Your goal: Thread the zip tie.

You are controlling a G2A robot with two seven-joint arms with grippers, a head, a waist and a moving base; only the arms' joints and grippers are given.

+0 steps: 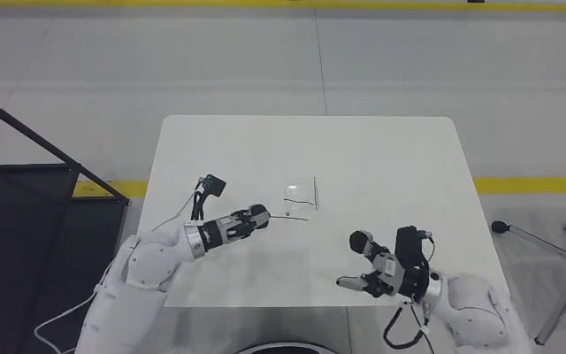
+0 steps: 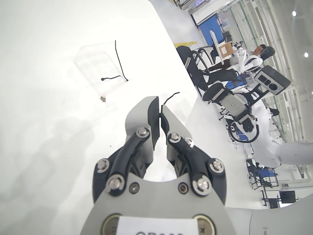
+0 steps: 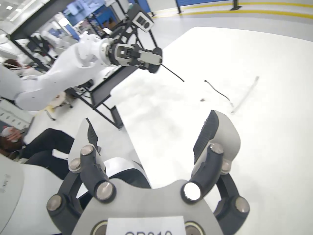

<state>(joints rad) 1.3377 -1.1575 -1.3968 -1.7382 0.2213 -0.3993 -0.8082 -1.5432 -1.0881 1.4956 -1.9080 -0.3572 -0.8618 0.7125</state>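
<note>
My left gripper [image 2: 160,111] is shut on one end of a thin black zip tie [image 2: 172,97], which sticks out past the fingertips above the table. From the right wrist view the same gripper [image 3: 156,62] holds that tie [image 3: 174,75] slanting down. A second black zip tie [image 2: 119,61] lies bent across a clear plastic bag [image 2: 95,62]; in the top view this tie [image 1: 299,215] lies just right of the left gripper [image 1: 263,215]. My right gripper [image 1: 354,262] hovers open near the table's front right with nothing between its fingers [image 3: 207,128].
The white table [image 1: 380,159] carries a small brown speck [image 2: 103,98] beside the bag. A black frame [image 1: 40,146] with dark fabric stands off the table's left side. Yellow floor lines run behind and beside the table.
</note>
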